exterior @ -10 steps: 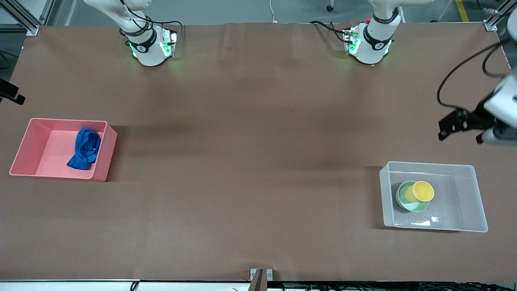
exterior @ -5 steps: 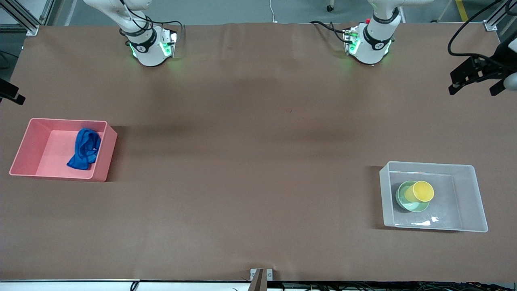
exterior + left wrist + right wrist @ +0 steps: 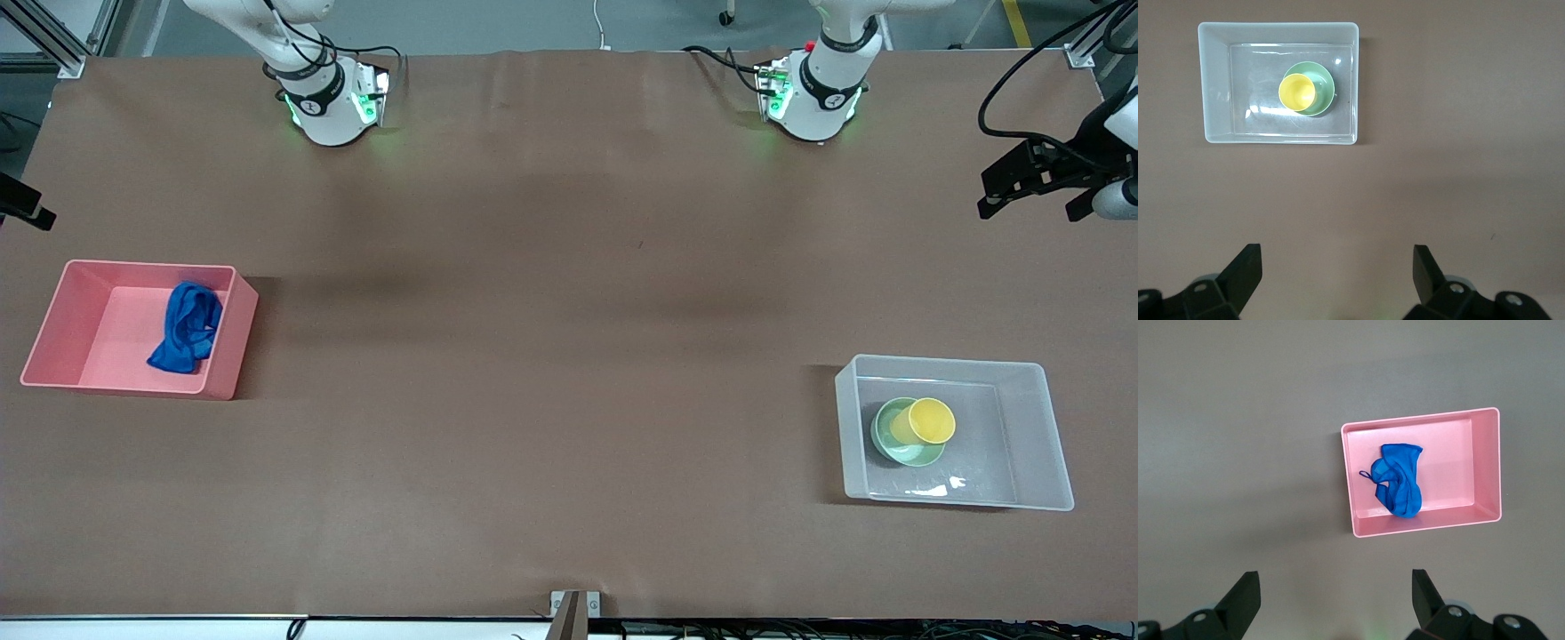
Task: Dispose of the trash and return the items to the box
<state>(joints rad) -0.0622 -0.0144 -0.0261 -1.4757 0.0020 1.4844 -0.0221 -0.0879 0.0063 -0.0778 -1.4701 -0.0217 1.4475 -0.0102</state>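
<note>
Blue rag (image 3: 186, 328) in pink bin (image 3: 224, 373), grippers raised

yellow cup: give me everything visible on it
The yellow cup is small, plain, opaque, plastic-looking, open mouth up and empty. It stands in the mint-green bowl, leaning a little in the front view, and the bowl sits on the floor of the clear bin at the left arm's end of the table. Only the bowl touches it. No gripper is near.
</note>
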